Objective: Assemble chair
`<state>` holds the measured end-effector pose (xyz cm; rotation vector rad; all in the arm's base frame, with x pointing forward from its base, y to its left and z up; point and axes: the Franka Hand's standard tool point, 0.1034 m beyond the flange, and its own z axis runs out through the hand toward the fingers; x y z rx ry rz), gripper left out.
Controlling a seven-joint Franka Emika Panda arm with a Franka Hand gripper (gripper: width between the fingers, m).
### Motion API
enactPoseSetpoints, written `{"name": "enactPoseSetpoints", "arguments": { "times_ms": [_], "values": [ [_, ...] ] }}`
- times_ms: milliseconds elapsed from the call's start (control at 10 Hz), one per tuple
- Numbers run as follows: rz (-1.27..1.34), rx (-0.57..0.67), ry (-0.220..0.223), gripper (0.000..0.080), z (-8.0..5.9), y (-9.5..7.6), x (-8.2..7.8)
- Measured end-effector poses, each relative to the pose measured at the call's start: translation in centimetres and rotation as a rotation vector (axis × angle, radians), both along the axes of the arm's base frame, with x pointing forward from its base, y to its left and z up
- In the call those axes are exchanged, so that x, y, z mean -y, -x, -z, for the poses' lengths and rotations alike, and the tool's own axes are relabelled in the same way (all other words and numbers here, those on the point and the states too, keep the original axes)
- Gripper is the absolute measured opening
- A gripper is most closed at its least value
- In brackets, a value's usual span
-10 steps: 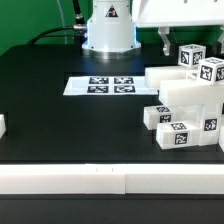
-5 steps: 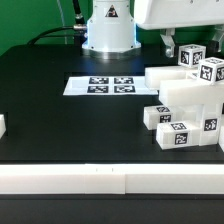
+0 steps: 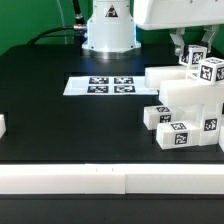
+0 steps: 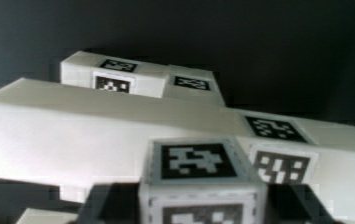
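Chair parts (image 3: 188, 105): white tagged blocks, clustered on black counter (image 3: 70, 125) at exterior view's right. Hand (image 3: 192, 43): above the cluster; fingers' state could not be told.

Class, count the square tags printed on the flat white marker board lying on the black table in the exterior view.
4. All sit in two rows across the marker board, in front of the robot base. None appears hidden.

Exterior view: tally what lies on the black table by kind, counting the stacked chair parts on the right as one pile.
Pile of chair parts: 1
Lone white block: 1
Marker board: 1
Total: 3
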<state>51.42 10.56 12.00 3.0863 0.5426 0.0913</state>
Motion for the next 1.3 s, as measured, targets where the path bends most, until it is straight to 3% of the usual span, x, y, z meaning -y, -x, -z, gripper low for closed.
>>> {"name": "enactPoseSetpoints", "arguments": {
  "times_ms": [300,1000,1300],
  "values": [
    [0.077,-0.001,-0.008,0.0285,0.0,0.01,-0.05],
    [0.546,-0.005,-0.038,0.0287,0.03,0.04,-0.12],
    [0.782,-0.022,-0.086,0.0287,0.07,0.02,-0.11]
  ]
}}
